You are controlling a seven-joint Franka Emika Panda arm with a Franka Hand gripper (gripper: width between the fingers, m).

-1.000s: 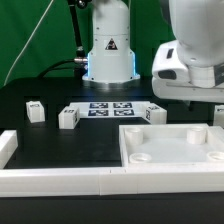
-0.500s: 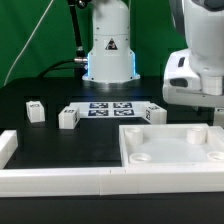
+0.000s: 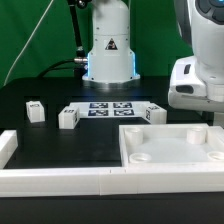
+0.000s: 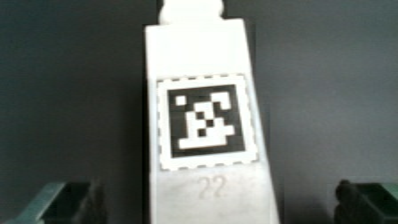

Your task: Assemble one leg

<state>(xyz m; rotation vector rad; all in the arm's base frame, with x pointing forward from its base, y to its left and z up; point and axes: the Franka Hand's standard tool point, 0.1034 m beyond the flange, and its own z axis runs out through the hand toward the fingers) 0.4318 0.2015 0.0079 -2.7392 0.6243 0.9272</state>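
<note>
Squarely between the wide-apart fingers of the gripper, the white leg, a gap either side

The exterior view looks low across the surface, facing the arm, well apart from the gripper. The wrist view looks down, very near, onto the leg under the gripper.

Exterior view, upper right: the arm is cut off by the edge; wrist view: the leg is blurred
</note>
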